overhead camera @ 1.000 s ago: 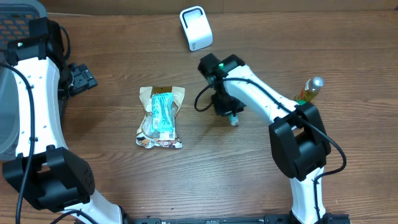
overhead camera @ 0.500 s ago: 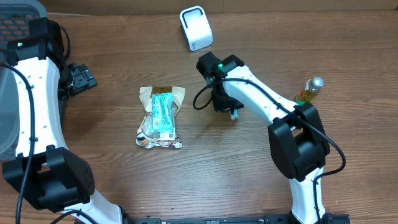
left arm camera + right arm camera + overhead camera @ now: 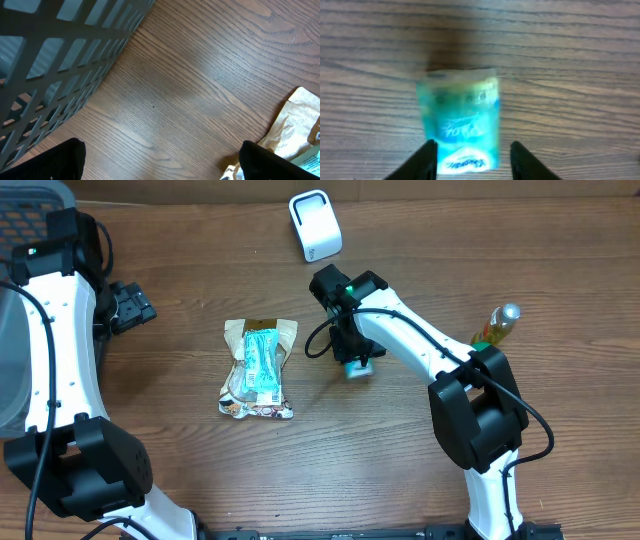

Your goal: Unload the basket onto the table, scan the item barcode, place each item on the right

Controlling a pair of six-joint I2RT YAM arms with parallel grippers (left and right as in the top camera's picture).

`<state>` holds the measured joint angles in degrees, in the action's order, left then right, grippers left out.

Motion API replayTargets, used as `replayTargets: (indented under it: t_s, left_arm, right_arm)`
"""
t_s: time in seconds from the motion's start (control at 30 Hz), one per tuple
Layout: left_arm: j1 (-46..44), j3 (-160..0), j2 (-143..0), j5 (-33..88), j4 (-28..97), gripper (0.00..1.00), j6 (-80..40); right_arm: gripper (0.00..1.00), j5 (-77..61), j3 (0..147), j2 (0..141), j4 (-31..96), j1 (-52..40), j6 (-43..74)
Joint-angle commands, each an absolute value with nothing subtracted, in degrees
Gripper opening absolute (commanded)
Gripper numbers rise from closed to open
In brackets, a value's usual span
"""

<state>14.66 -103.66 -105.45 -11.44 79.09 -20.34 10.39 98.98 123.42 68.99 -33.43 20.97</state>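
Teal packet being released onto the wooden table, just right of frame centre in the overhead view, directly under the right gripper. Seen from the right wrist, same packet blurred, print unreadable, lower end sitting between the two dark fingers. Jaws parted a little wider than the packet, sliver of bare wood showing on the right side, no clamp on it.

White barcode scanner standing apart at upper centre of the frame, well above the packet.

Tan snack bag left of centre, a teal-wrapped bar resting on top, near the right gripper but not touching it. Corner of that bag also at the right edge of the left wrist view.

Left gripper parked at the left side of the frame beside the grey mesh basket, jaws spread wide and empty, dark tips at the two bottom corners of the left wrist view.

Bottle with a silver cap upright at the right edge of the table, behind the right arm's elbow.
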Motion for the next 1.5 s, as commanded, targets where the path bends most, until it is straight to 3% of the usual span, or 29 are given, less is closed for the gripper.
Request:
replayTargets:
  t_s: [0.0, 0.2, 0.3, 0.47, 0.93, 1.47]
  left_arm:
    - [14.57, -104.66, -106.02, -12.19, 79.05, 1.0, -19.27]
    - [14.57, -104.66, -106.02, -12.19, 79.05, 0.99, -19.27]
    - [14.57, -104.66, -106.02, -12.19, 79.05, 0.99, -19.27]
    - [14.57, -104.66, -106.02, -12.19, 79.05, 1.0, -19.29]
    - [14.57, -104.66, -106.02, -12.19, 79.05, 1.0, -19.27]
    - [14.57, -104.66, -106.02, -12.19, 79.05, 0.99, -19.27]
  right_arm:
    - [0.48, 9.19, 98.63, 121.62, 68.69, -33.69, 20.93]
    - [0.77, 9.08, 98.63, 121.62, 66.65, -31.68, 20.82]
    - [1.0, 6.33, 98.63, 121.62, 66.26, -29.17, 20.82]
    - [1.0, 0.89, 98.63, 121.62, 67.29, -24.56, 20.53]
    - [0.39, -10.85, 98.63, 121.62, 72.93, -20.1, 7.35]
    - [0.41, -14.48, 98.63, 121.62, 71.64, -20.25, 7.4]
